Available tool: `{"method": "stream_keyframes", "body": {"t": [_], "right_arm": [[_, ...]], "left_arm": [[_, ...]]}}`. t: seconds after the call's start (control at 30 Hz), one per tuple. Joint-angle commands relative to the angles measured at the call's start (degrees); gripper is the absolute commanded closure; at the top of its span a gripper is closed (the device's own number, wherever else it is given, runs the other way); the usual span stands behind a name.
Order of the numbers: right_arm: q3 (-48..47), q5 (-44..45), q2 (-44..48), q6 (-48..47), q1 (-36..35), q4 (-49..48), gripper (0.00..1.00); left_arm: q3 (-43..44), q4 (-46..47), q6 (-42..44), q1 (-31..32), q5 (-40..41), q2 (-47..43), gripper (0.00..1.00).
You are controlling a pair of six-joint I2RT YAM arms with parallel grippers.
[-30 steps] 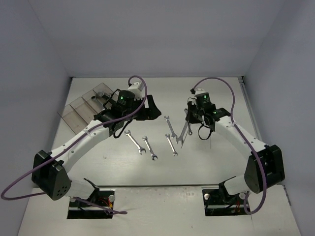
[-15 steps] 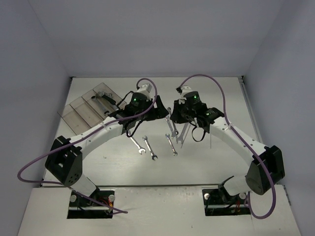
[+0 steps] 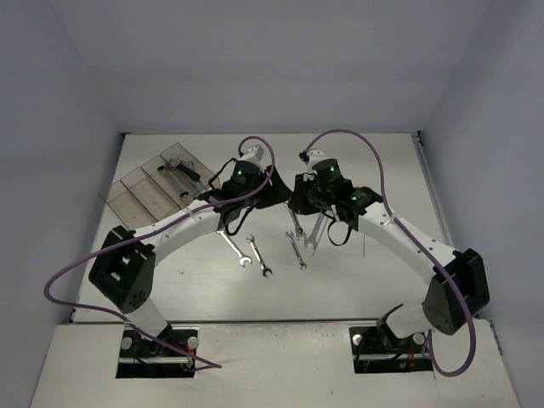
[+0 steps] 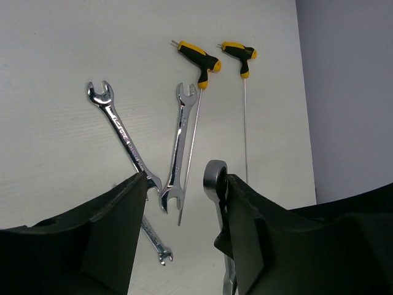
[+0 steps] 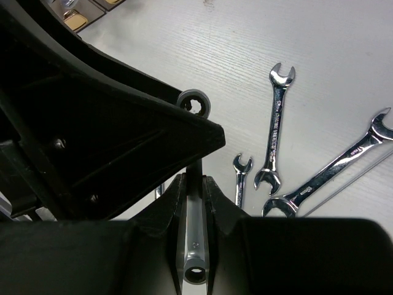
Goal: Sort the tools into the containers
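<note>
Centrally, glossy ring-ended wrench [image 5: 195, 103] in matte black right end effector [image 5: 194, 185].

Mid-surface [image 3: 357, 285]: left pincer [image 3: 274, 189] and right pincer [image 3: 297, 197] nose to nose, barely any gap. The right one clamps a ratchet wrench [image 5: 194, 102]; its ring end sits between the left's spread fingers [image 4: 116, 221]. Loose wrenches [image 3: 259, 255] and hex keys [image 4: 199, 58] litter the surface below. Containers [image 3: 136, 191] far left, well apart. Open passage along the near edge and right side.

Left gripper [image 4: 183, 184] agape; right gripper [image 5: 194, 192] clamped
</note>
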State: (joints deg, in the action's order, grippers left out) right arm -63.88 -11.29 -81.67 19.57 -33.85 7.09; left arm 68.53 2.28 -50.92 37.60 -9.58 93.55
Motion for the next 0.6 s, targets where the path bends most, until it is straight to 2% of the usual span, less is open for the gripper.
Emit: {"method": "stream_keyframes", "body": {"t": [0.0, 0.13, 0.3, 0.33, 0.4, 0.43, 0.5, 0.57], "right_arm": [[-3.2, -0.8, -0.3, 1.0, -0.4, -4.5, 1.0], [-3.3, -0.7, -0.6, 1.1, -0.9, -4.8, 1.0], [-3.5, 0.0, -1.1, 1.4, -1.2, -5.0, 0.98], [-3.6, 0.1, -1.1, 1.4, -1.2, -4.9, 0.92], [-3.6, 0.4, -0.7, 1.4, -1.1, -4.9, 0.71], [-3.5, 0.7, -0.3, 1.2, -1.1, -4.8, 0.63], [-2.9, 2.3, 1.0, 0.2, -1.0, -4.6, 0.54], [-1.6, 4.1, 2.8, -1.1, -0.4, -4.4, 0.5]], "left_arm": [[1.5, 4.4, -2.0, 0.8, -1.2, -0.3, 0.66], [1.5, 5.1, -2.6, 0.8, -1.9, 0.2, 0.99], [2.4, 5.2, -2.7, 0.6, -2.4, -0.5, 1.0], [2.4, 5.2, -2.8, 0.4, -2.4, -0.6, 1.0], [1.9, 5.0, -3.3, -0.6, -2.5, -1.7, 1.0], [1.7, 4.6, -3.5, -1.3, -2.5, -2.2, 1.0], [2.0, 1.6, -2.5, -4.1, -2.1, -3.4, 1.0], [2.8, -1.9, -1.2, -8.3, -1.9, -4.6, 1.0]]}}
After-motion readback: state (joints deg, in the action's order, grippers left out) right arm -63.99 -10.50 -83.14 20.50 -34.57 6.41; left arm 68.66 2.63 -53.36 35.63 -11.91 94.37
